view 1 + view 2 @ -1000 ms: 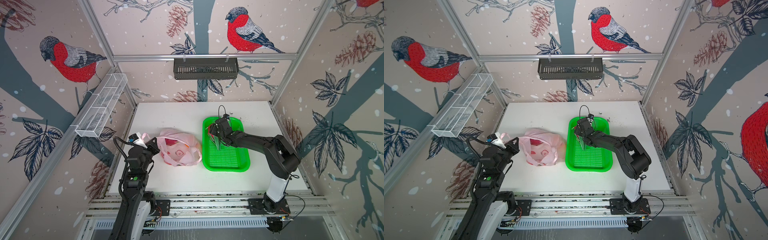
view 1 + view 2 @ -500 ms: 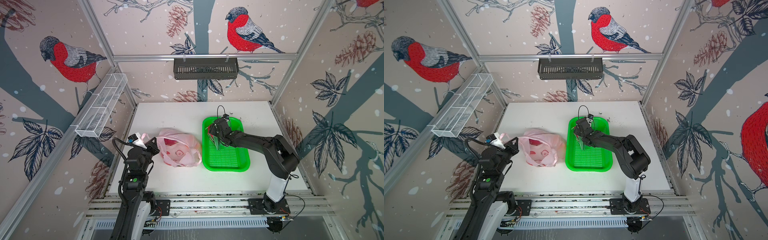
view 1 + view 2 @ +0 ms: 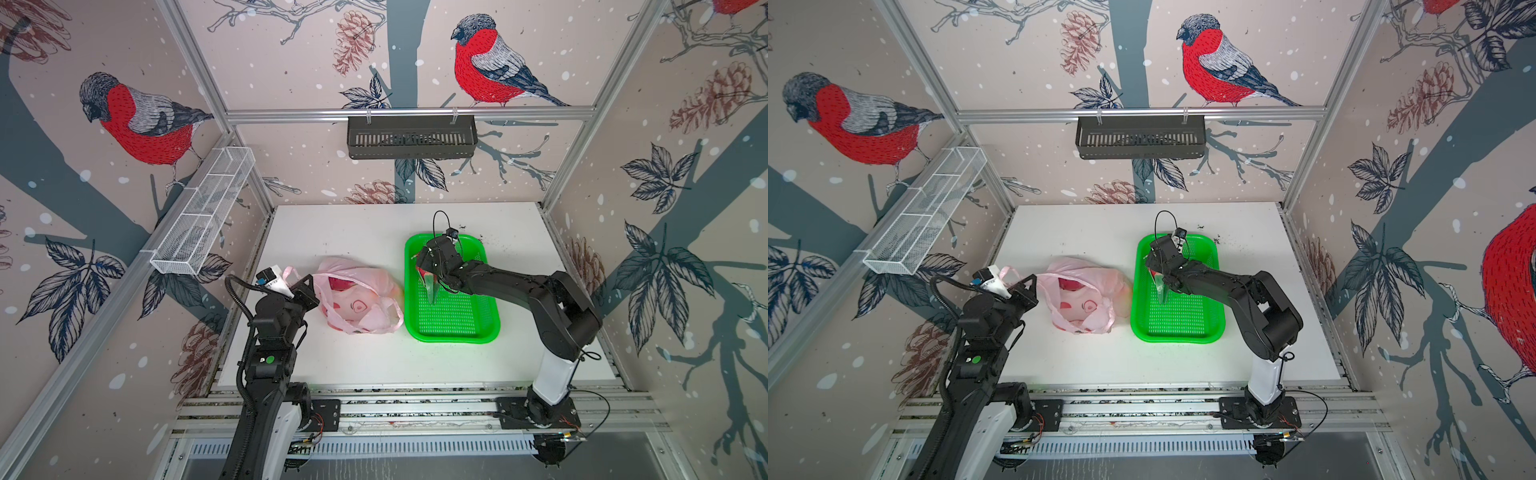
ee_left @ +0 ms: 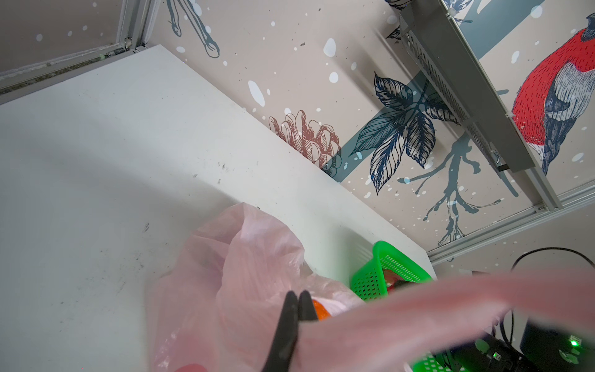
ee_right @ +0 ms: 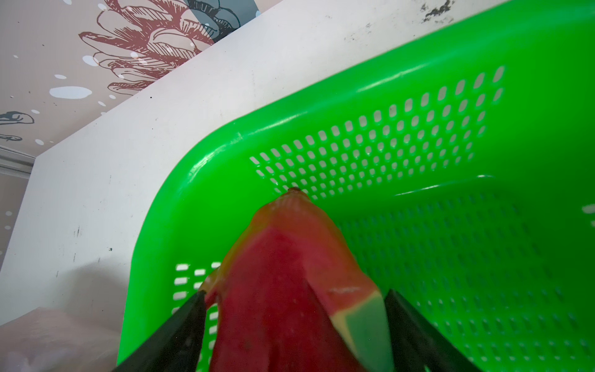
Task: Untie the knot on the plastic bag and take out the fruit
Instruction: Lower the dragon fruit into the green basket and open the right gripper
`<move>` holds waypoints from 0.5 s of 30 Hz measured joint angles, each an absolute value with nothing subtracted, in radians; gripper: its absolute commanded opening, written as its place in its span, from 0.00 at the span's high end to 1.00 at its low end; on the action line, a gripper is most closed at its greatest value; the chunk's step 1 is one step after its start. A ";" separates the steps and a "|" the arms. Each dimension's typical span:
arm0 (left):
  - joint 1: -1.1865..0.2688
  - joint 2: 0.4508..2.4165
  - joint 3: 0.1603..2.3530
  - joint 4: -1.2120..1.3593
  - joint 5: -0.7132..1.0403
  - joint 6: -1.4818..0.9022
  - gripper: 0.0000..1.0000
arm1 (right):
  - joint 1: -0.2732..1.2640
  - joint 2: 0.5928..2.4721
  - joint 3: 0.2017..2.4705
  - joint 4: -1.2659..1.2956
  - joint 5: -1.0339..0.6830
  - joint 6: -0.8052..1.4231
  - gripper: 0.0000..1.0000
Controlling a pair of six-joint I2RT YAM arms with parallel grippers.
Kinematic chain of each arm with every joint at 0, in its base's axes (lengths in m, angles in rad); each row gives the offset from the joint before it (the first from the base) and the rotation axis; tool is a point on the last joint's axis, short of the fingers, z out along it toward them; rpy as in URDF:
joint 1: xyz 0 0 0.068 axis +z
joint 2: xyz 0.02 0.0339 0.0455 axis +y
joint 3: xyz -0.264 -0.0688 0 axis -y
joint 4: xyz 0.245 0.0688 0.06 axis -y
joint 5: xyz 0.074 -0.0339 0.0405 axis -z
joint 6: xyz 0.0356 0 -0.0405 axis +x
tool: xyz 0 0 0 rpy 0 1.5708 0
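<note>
The pale pink plastic bag [image 3: 357, 299] lies mouth-open on the white table, left of the green basket [image 3: 453, 337]. Its handles lie as loose loops, and no knot shows. My left gripper [image 3: 308, 286] is shut on the bag's left rim. In the left wrist view its fingertips [image 4: 297, 294] pinch pink film, with an orange fruit [image 4: 319, 311] just behind. A red fruit [image 3: 338, 284] shows inside the bag. My right gripper [image 3: 430, 276] hangs low in the basket's far left part. Its jaws stand open on either side of a dragon fruit [image 5: 283, 290].
The green basket [image 3: 1183, 332] takes up the table's middle right, its near half bare. A black wall basket [image 3: 411, 137] hangs on the back wall and a white wire shelf [image 3: 203, 216] on the left wall. The right arm stretches over the basket's right rim.
The right gripper's jaws have spread wider around the dragon fruit. Both arms and the bag stay almost where they were.
</note>
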State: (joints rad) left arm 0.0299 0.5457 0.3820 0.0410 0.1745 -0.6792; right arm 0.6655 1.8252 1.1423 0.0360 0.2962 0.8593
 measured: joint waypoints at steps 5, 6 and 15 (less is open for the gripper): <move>0.030 0.548 0.385 0.041 0.178 -0.679 1.00 | 0.673 1.803 1.145 0.018 0.313 0.859 0.10; 0.030 0.551 0.387 0.041 0.181 -0.678 1.00 | 0.676 1.792 1.145 0.012 0.318 0.859 0.10; 0.030 0.579 0.395 0.041 0.188 -0.669 1.00 | 0.727 1.650 1.153 -0.056 0.389 0.801 0.10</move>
